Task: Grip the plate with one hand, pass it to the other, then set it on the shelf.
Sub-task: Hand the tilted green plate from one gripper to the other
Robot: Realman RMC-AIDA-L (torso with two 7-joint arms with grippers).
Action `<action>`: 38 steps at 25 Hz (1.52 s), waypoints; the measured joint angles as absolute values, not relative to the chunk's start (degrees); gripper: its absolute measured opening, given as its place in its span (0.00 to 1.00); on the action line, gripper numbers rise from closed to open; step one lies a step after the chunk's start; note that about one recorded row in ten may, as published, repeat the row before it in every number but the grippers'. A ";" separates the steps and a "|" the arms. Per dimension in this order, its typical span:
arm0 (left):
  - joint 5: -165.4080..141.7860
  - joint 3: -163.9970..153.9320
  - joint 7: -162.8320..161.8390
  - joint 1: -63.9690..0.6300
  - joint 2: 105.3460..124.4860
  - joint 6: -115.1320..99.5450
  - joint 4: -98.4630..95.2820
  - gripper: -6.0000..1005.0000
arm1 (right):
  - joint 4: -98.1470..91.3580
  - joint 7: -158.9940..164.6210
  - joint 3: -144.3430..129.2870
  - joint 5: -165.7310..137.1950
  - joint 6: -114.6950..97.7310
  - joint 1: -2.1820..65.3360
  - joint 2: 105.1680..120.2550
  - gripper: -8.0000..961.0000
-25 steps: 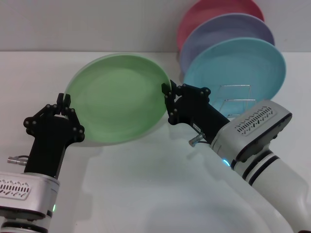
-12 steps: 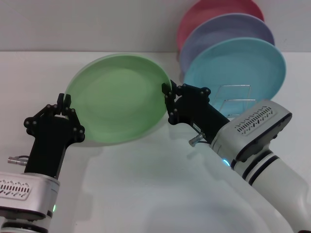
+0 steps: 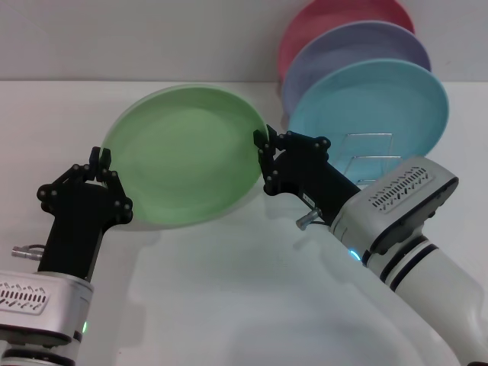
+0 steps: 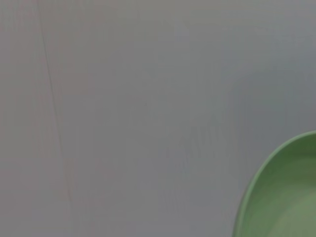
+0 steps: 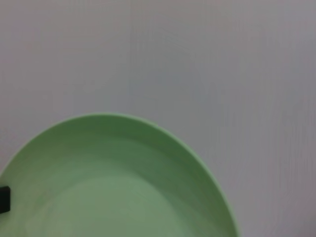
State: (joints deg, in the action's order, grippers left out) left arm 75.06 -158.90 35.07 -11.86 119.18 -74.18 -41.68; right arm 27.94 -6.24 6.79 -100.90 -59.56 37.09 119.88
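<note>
The light-green plate (image 3: pixel 187 156) is held tilted in the air above the white table, its face toward me. My left gripper (image 3: pixel 101 162) pinches its left rim and my right gripper (image 3: pixel 263 145) pinches its right rim. The plate's rim also shows in the left wrist view (image 4: pixel 284 197), and its face fills the lower part of the right wrist view (image 5: pixel 113 187). The silver wire shelf (image 3: pixel 371 156) stands behind my right arm, at the right.
A turquoise plate (image 3: pixel 374 103), a lavender plate (image 3: pixel 358 49) and a pink plate (image 3: pixel 335 19) stand upright one behind another in the shelf at the back right. The white table (image 3: pixel 229 290) lies below; a pale wall is behind.
</note>
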 joint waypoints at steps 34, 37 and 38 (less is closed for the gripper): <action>75.06 -158.99 35.01 -12.15 119.18 -73.92 -41.57 0.04 | 28.16 -6.45 7.45 -100.89 -59.25 37.00 119.88 0.07; 75.06 -159.01 34.99 -12.22 119.18 -73.91 -41.57 0.04 | 28.19 -6.45 7.45 -100.89 -59.24 37.00 119.88 0.07; 75.07 -159.01 34.99 -12.22 119.18 -73.91 -41.57 0.04 | 28.20 -6.45 7.45 -100.89 -59.24 37.00 119.88 0.07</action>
State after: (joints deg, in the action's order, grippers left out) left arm 75.07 -159.01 34.99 -12.22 119.18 -73.91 -41.57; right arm 28.20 -6.45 7.45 -100.89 -59.24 37.00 119.88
